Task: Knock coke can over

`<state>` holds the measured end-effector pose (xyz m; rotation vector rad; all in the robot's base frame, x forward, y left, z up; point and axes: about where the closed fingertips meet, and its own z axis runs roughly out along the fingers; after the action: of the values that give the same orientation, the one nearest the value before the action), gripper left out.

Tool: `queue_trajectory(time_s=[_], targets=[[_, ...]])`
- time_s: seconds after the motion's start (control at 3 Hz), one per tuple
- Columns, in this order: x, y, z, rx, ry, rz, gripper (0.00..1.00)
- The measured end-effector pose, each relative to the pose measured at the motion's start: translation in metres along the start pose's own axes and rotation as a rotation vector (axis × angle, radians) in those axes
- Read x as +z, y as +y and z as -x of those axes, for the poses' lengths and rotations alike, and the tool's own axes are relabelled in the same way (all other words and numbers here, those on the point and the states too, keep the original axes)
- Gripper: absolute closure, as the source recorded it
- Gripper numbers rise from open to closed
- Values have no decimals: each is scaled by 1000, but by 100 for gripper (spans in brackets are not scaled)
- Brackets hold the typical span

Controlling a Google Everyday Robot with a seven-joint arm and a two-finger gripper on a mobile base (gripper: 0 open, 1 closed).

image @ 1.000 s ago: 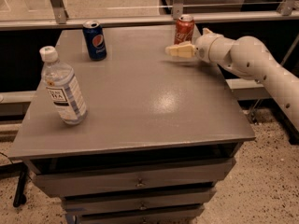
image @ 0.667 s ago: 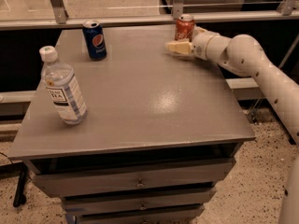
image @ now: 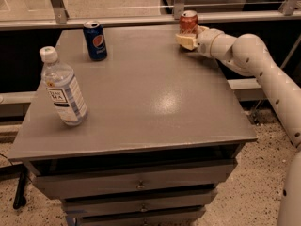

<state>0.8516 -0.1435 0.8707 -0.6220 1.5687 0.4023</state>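
Observation:
The coke can point(image: 189, 20) is a small red-orange can with a silver top. It stands upright at the far edge of the grey table point(image: 155, 107), right of centre. My gripper point(image: 187, 39) is cream coloured, on the end of the white arm that reaches in from the right. It sits low over the table, with one finger in front of the can's lower part and one behind, and touching it or very close to it. The can's lower part is partly hidden by the gripper.
A blue Pepsi can point(image: 95, 41) stands upright at the far left of the table. A clear water bottle point(image: 62, 88) stands at the left side near the front. A metal rail with glass panels point(image: 117, 19) runs just behind the table. Drawers point(image: 141, 185) sit below the top.
My gripper has moved a little toward the far edge, closing in on the base of the coke can. The can still stands upright; the other things have not moved.

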Motion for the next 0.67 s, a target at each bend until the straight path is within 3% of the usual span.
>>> queue_trajectory(time_s=[0.33,0.67], targets=[[-11,21,16,3,-30,56,88],[-16,49,49,-103,-35,158,100]])
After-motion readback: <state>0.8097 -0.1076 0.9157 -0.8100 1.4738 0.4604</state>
